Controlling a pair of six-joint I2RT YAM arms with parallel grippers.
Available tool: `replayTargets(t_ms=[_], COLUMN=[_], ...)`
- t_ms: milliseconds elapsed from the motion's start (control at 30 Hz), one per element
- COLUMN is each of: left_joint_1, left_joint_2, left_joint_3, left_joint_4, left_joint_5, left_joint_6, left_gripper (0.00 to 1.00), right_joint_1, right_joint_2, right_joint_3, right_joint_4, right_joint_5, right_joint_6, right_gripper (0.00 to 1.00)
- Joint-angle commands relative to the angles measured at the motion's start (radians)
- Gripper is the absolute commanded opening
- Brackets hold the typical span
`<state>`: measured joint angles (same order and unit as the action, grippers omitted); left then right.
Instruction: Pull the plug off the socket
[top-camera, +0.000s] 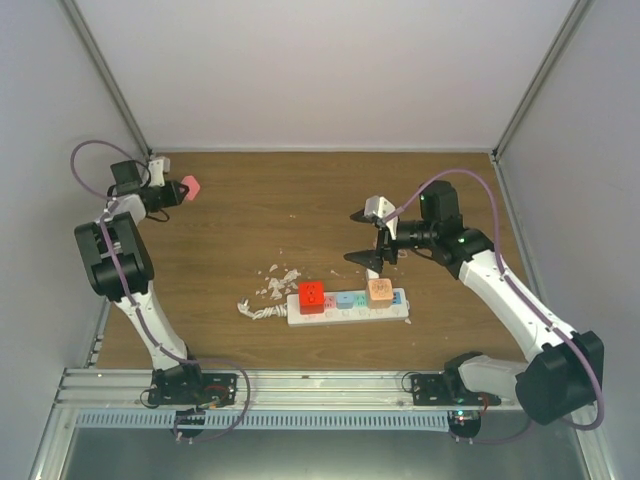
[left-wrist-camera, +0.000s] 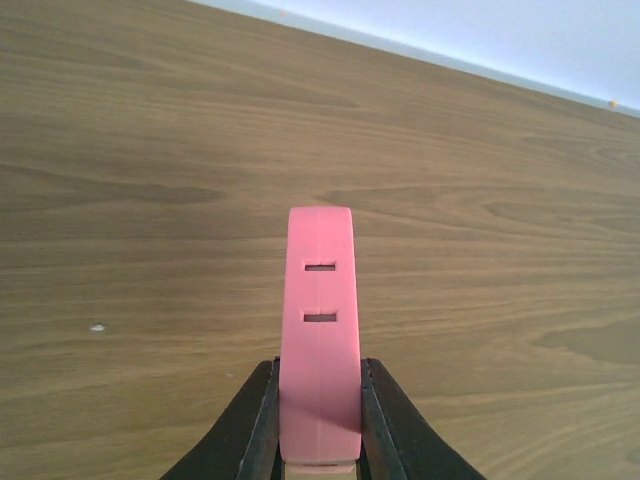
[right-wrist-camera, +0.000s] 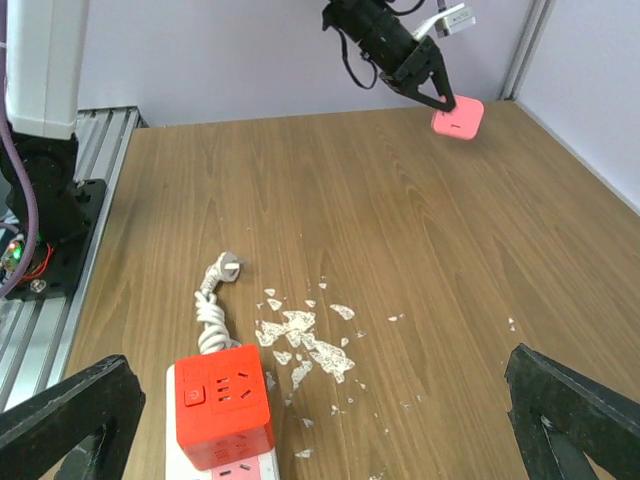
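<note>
Socket (top-camera: 346, 313) near table's (top-camera: 300, 200) front edge; left claw (top-camera: 180, 190) holds plug (left-wrist-camera: 320, 330), seemingly aloft.

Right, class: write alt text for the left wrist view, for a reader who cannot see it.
A pink plug with two narrow slots is clamped between two black fingers. Behind it stretches a wooden table, ending at a pale wall.

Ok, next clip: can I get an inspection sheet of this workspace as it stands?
Surface: wooden table.
Job's things: socket with red plug and orange plug seated; pink plug held up at far left.
Clutter: white flakes beside the socket's cord.
Grippers: left gripper shut on pink plug; right gripper open by the orange plug.
Cables: purple cable along each arm.
Surroundings: white walls, metal frame.
</note>
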<state>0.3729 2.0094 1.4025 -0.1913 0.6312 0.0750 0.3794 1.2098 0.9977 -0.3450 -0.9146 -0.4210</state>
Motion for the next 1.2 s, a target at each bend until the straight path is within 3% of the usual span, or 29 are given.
replayTargets(t_ms=[0, 400, 600, 800, 1067, 1167], left_joint_1=[0.023, 0.040, 0.042, 0.045, 0.045, 0.045], left_joint_2=[0.077, 0.260, 0.309, 0.319, 0.279, 0.252], left_joint_3=[0.081, 0.265, 0.311, 0.327, 0.327, 0.319], left_joint_4=[0.003, -0.067, -0.081, -0.105, -0.140, -0.153], left_joint_5=[0.036, 0.082, 0.090, 0.095, 0.073, 0.050], left_joint_6=[0.025, -0.001, -0.029, -0.028, 0.017, 0.046], left_gripper=[0.00, 0.05, 0.15, 0.45, 0.70, 0.84], right_joint_1=[-0.010, -0.009, -0.008, -0.010, -0.010, -0.009], right_joint_2=[-0.012, -0.010, -0.013, -0.002, 0.016, 0.035], right_joint_3=[-0.018, -0.044, -0.050, -0.039, -0.030, -0.023], right_joint_4=[-0.020, 0.002, -0.001, -0.014, -0.028, -0.038], right_joint_5=[0.003, -0.033, -0.044, -0.042, -0.014, -0.008], right_joint_6=[-0.046, -0.056, -0.062, -0.075, -0.102, -0.124], right_gripper=[1.00, 1.00, 1.00, 0.99, 1.00, 1.00])
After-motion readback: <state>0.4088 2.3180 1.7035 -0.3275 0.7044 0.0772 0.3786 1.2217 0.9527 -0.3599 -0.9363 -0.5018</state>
